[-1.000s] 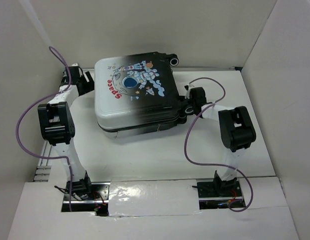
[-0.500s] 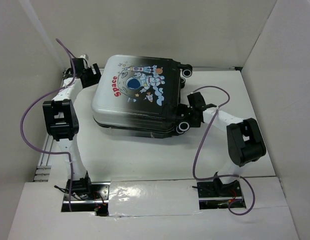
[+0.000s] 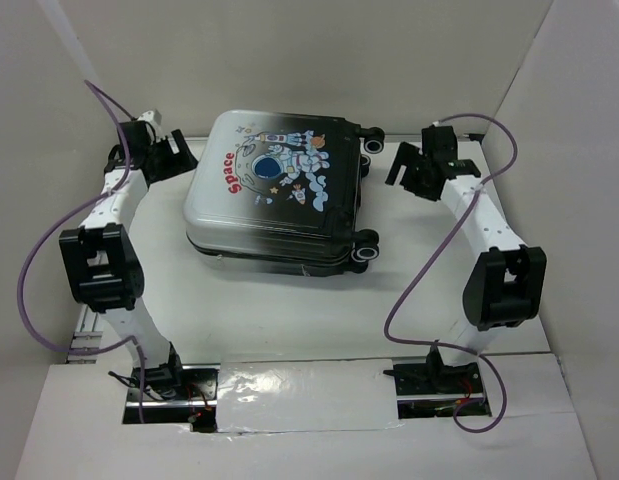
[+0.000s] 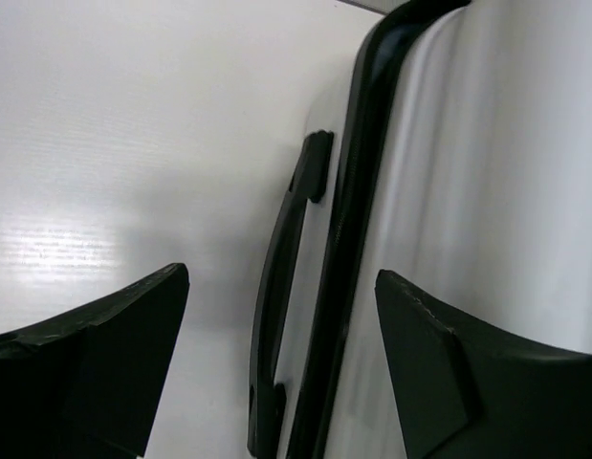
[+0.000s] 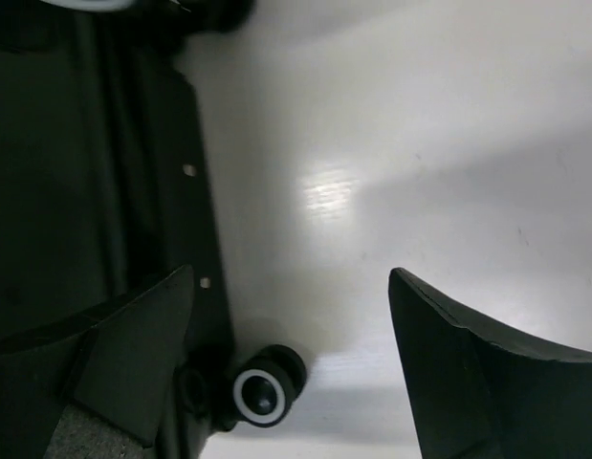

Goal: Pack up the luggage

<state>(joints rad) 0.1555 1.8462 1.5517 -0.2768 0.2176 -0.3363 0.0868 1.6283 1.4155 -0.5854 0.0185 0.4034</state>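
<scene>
The closed suitcase (image 3: 274, 190) lies flat on the worktop (image 3: 289, 310). The left hand (image 3: 177, 156) and right hand (image 3: 407, 170) flank it, fingers apart, empty.

Closed luggage (image 3: 274, 195) blocks mid-table; near table (image 3: 289, 310) strip (seemingly unobstructed) passable.

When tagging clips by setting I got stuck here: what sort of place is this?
Probably a robot test cell, not a home: white panel walls box in a white table, a left arm and right arm are bolted at its near edge, and a suitcase lies on it.
</scene>
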